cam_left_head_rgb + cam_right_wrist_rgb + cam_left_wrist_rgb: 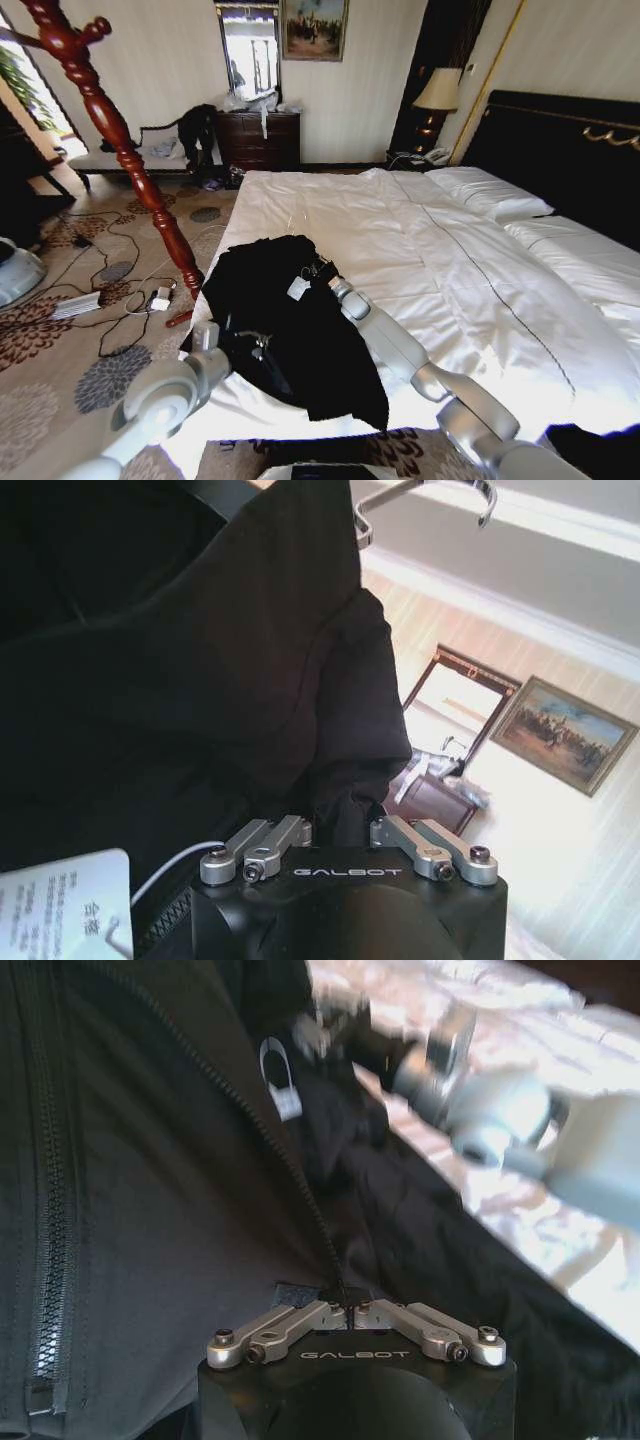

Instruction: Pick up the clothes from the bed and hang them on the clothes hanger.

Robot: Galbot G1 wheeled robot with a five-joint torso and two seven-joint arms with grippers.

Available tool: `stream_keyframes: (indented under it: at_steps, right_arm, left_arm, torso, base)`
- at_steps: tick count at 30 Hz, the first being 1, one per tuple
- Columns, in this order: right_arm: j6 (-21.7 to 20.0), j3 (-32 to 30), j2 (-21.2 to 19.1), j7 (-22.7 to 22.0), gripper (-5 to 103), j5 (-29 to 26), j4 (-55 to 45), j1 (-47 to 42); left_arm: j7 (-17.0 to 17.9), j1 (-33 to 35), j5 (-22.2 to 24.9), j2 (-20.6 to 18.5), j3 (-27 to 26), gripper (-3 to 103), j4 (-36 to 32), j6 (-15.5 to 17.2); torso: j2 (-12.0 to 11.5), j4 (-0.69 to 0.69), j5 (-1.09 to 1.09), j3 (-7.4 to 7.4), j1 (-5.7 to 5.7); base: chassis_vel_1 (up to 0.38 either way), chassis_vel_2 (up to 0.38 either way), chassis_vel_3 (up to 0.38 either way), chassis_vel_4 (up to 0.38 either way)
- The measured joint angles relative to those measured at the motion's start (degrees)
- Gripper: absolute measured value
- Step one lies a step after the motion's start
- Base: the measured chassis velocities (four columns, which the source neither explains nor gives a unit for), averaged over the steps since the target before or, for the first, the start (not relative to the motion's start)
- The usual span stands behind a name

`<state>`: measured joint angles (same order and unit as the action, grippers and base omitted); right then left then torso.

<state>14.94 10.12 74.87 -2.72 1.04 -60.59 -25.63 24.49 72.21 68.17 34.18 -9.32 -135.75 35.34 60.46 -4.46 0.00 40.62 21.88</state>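
**Both arms holding the coat partly up off the bed, stand waiting off to the left**

So the black coat (290, 330) is held partly up off the near left corner of the bed (470, 280), zip side up, with its small white tag (298, 288) near the top. The coat stand (120, 140) leans into view over the carpet, just past the bed's left edge.

My read on handling: it's soft, floppy cloth with a slightly shiny lining, so it'll probably drape and slide rather than hold any shape. It looks long too, so grabbing at the hem would likely leave a lot dragging. Collar or shoulder area by the tag seems the sensible spot for getting it over a peg.

The left tool (350, 1305) is closed on the fabric right by the zipper (290, 1160), linkages drawn in, seemingly pinching cloth. The right tool (345, 825) sits up by the tag with black cloth bunched between its fingers, so that's gripping the coat as well. Both arms reach forward and low from the bed's near edge, the right stretched further.
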Motion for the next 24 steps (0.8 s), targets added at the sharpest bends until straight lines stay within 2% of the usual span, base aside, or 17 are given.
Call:
stream_keyframes:
  at_steps: [5, 10, 14, 17, 20, 21, 24]
  right_arm:
    - [3.0, 0.5, -0.01, 1.04, 19, -2.66, -2.51, 1.01]
    - [4.23, 0.61, 0.43, 1.66, 19, -3.27, -3.32, 2.05]
    - [4.39, 0.63, 0.82, 1.78, 19, -3.83, -3.46, 4.01]
    - [4.39, 0.63, 0.83, 1.79, 19, -4.16, -3.35, 4.96]
    - [4.38, 0.45, 0.79, 1.78, 19, -4.64, -3.02, 6.42]
    - [4.38, 0.45, 0.79, 1.78, 19, -4.64, -3.02, 6.42]
    - [4.25, 0.12, 0.66, 1.73, 19, -5.08, -2.48, 7.72]
  left_arm:
    - [0.29, -1.36, -2.96, 0.73, 3.26, 0, 2.99, 0.16]
    - [1.27, -1.89, -4.08, 1.09, 4.41, 0, 4.75, 0.66]
    - [5.35, -2.33, -4.38, 2.06, 4.17, 0, 6.71, 1.7]
    - [6.15, -1.8, -4.49, 2.11, 2.95, -3, 6.47, 1.91]
    - [6.15, -0.42, -4.39, 1.44, 1.01, 14, 3.92, 2.09]
    - [6.15, -0.42, -4.39, 1.44, 1.01, 14, 3.92, 2.09]
    - [5.11, 1.31, -3.68, 0.5, -1.94, 24, -0.46, 1.79]
  torso:
    - [0.0, -0.01, 0.0, 0.0, 0.0]
    - [0.0, 0.01, -0.01, 0.0, 0.0]
    - [0.0, 0.0, -0.01, 0.0, 0.0]
    - [0.0, -0.01, -0.01, 0.0, 0.0]
    - [0.0, 0.0, 0.0, 0.0, 0.0]
    - [0.0, 0.0, 0.0, 0.0, 0.0]
    - [0.0, -0.01, 0.0, 0.0, 0.0]
  base:
    - [0.0, 0.0, 0.0, 0.0]
    - [0.0, 0.0, 0.0, 0.0]
    - [0.0, 0.0, 0.0, 0.0]
    - [0.0, 0.0, 0.0, 0.0]
    - [0.0, 0.0, 0.0, 0.0]
    - [0.0, 0.0, 0.0, 0.0]
    - [0.0, 0.0, 0.0, 0.0]
